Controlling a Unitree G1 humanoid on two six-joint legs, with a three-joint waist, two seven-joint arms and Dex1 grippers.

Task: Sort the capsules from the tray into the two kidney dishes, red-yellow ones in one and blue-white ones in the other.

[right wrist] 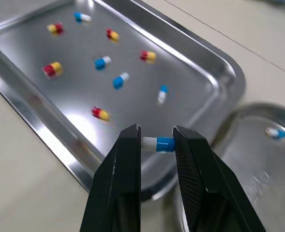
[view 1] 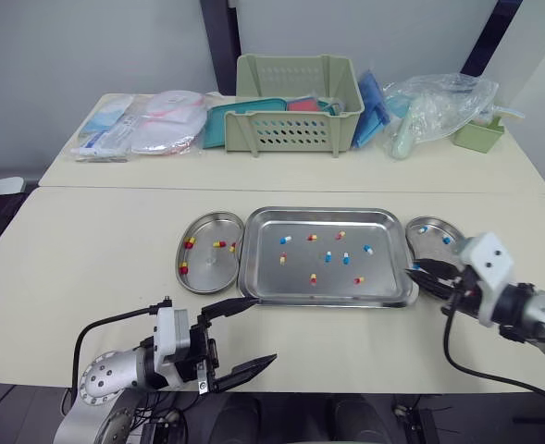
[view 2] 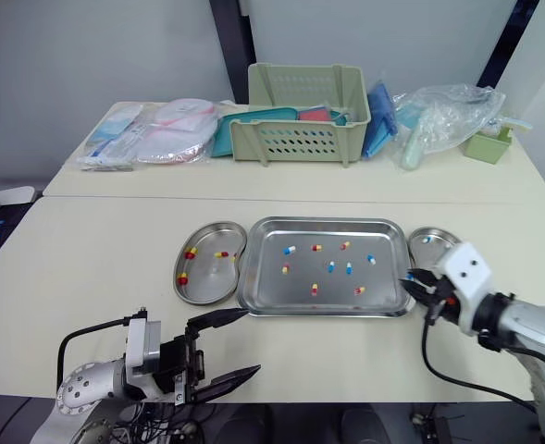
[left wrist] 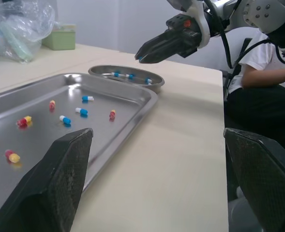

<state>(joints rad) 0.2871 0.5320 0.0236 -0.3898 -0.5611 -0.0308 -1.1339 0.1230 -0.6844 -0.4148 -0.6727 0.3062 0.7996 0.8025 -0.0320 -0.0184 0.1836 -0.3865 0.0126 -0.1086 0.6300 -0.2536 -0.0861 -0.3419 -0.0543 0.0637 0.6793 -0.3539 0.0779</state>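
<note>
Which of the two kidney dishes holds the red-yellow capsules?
The left kidney dish, on the left of the tray: it holds red-yellow capsules; the right kidney dish holds blue-white capsules.

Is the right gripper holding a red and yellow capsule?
No, the capsule pinched in the right gripper is blue and white.

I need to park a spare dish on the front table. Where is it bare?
Bare: the front table left of the left kidney dish, and the strip before the tray, between the left claw and right claw. Crowded: by the right kidney dish, where the right claw holds a capsule.
</note>
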